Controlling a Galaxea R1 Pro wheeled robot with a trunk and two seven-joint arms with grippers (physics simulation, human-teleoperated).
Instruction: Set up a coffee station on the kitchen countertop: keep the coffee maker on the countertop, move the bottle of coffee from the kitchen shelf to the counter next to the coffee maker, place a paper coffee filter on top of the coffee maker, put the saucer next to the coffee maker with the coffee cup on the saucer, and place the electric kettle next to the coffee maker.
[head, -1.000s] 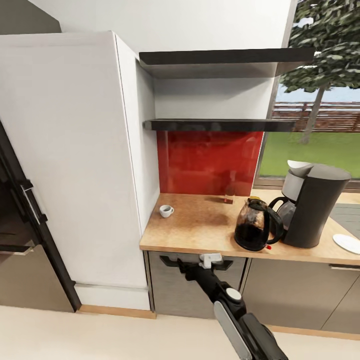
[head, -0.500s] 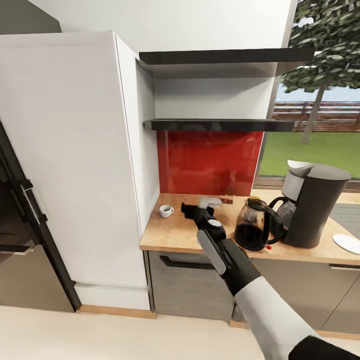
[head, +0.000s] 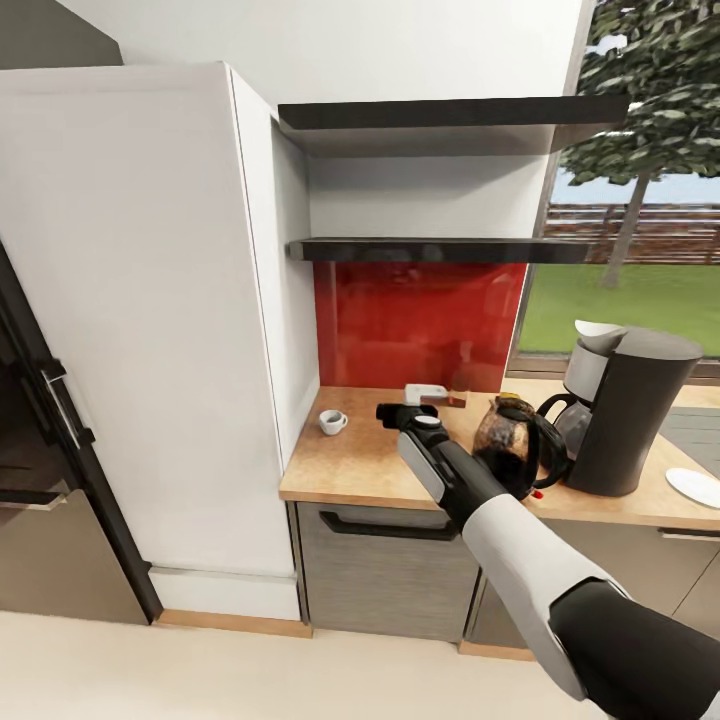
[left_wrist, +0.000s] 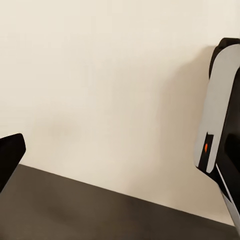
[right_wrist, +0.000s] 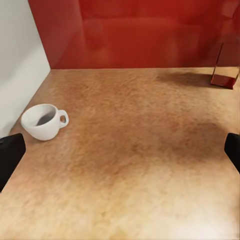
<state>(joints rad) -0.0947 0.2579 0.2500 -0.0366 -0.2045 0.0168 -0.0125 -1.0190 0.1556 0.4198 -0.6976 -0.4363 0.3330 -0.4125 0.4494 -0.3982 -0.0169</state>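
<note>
Beige wood-grain laminate forms the kitchen countertop, running over dark grey cabinet fronts with a black bar handle. A glossy red backsplash rises behind it, under two thin dark floating boards, the lower being the kitchen shelf. A tall white cabinet stands at nine o'clock, and a window at three o'clock looks onto grass and a tree.

The right gripper reaches out above the counter, near its middle; in the right wrist view its two black fingertips sit far apart at the frame edges with nothing between them, so the jaws stand spread. The glazed white coffee cup sits upright at about ten o'clock from the gripper, close to the white cabinet, handle toward the open counter. At two o'clock of the gripper a small dark item stands against the backsplash; its label is unreadable.

The electric kettle, rounded and brown-translucent, touches the coffee maker, matte black with a pale paper coffee filter on top. The saucer lies flat at the coffee maker's four o'clock.

The left wrist view shows a cream floor and one dark fingertip; I cannot tell that gripper's state.
</note>
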